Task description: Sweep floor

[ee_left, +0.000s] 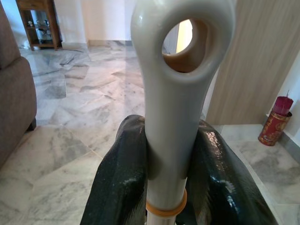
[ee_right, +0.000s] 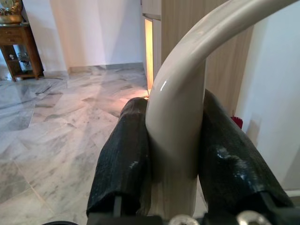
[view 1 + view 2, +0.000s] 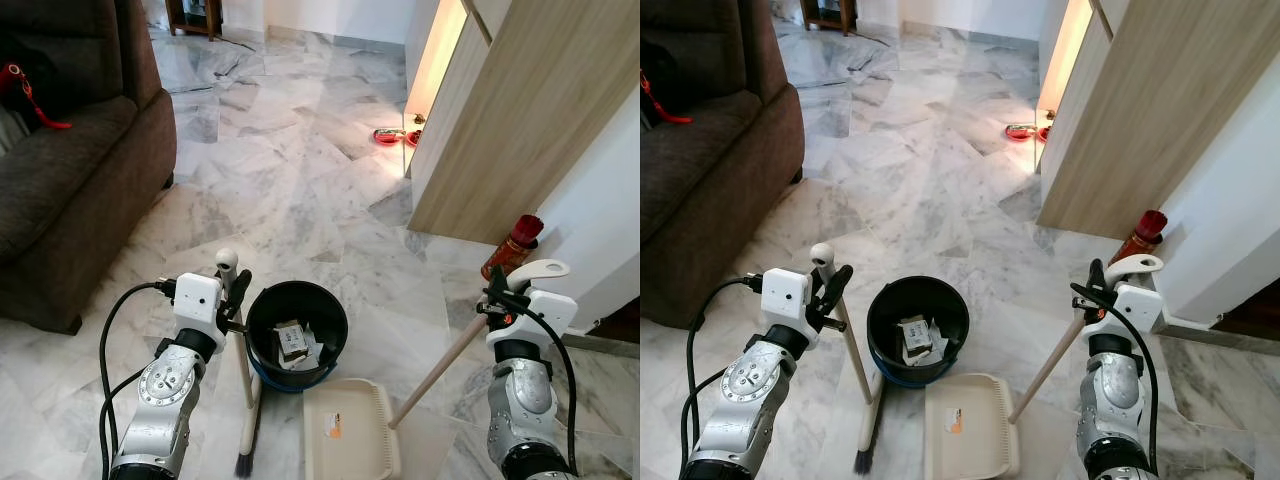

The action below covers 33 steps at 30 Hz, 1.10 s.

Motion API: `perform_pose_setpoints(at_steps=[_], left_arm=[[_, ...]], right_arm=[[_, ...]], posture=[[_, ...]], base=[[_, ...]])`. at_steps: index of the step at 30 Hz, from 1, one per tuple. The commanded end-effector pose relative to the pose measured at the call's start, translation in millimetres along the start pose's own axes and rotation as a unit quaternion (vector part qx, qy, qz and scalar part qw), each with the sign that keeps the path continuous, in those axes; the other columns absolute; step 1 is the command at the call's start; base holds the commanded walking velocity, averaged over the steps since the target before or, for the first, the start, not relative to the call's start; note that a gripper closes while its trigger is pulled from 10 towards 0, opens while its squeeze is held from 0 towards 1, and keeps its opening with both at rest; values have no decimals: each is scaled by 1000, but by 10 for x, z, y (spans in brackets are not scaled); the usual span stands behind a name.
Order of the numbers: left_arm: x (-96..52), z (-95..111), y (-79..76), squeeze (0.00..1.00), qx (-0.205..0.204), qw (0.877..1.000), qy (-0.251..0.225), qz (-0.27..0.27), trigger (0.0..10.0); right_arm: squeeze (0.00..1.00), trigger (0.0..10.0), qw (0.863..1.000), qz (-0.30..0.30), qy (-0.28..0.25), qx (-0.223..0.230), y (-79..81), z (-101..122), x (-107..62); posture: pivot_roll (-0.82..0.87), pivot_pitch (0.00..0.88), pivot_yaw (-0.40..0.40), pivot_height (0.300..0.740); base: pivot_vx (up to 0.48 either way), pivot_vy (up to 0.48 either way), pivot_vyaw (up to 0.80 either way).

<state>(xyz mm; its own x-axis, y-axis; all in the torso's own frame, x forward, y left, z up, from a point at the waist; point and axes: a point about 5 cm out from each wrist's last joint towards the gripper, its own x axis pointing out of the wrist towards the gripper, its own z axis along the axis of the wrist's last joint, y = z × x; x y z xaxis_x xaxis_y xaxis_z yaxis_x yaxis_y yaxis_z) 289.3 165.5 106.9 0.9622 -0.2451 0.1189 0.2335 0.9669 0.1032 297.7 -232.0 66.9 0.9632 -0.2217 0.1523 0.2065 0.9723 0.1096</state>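
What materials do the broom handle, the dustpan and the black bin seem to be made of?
Broom handle: pale wood shaft, glossy cream plastic cap with highlights.
Dustpan: matte cream plastic, likely moulded; its stick looks wooden.
Black bin: smooth black plastic, probably, with a slight sheen.

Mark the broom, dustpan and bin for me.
broom [image 3: 243, 370]: left eye view, mid handle beside the bin.
dustpan [image 3: 350, 430]: left eye view, flat of the cream pan.
bin [image 3: 330, 318]: left eye view, black rim on its right side.
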Motion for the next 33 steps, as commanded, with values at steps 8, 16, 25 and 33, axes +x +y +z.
perform_pose_setpoints(at_steps=[8, 16, 25, 33], left_arm=[[13, 86, 7, 0, 0, 1000, -22, 3, 10000], [16, 77, -15, 0, 6, 1000, -16, 0, 10000], [40, 97, -20, 0, 4, 1000, -17, -7, 10000], [20, 88, -27, 0, 5, 1000, -15, -11, 10000]], right_arm=[[0, 10000, 1000, 3, -17, 11, 10, 59, 52], [0, 10000, 1000, 20, -10, 22, 107, 34, 55], [0, 10000, 999, 30, -11, 29, 153, 30, 49], [0, 10000, 998, 50, -7, 30, 205, 30, 64]], posture=[[228, 85, -119, 740], [223, 99, -109, 740], [220, 101, -106, 740], [221, 109, -101, 740]], base=[[0, 0, 0], [0, 0, 0], [0, 0, 0], [0, 0, 0]])
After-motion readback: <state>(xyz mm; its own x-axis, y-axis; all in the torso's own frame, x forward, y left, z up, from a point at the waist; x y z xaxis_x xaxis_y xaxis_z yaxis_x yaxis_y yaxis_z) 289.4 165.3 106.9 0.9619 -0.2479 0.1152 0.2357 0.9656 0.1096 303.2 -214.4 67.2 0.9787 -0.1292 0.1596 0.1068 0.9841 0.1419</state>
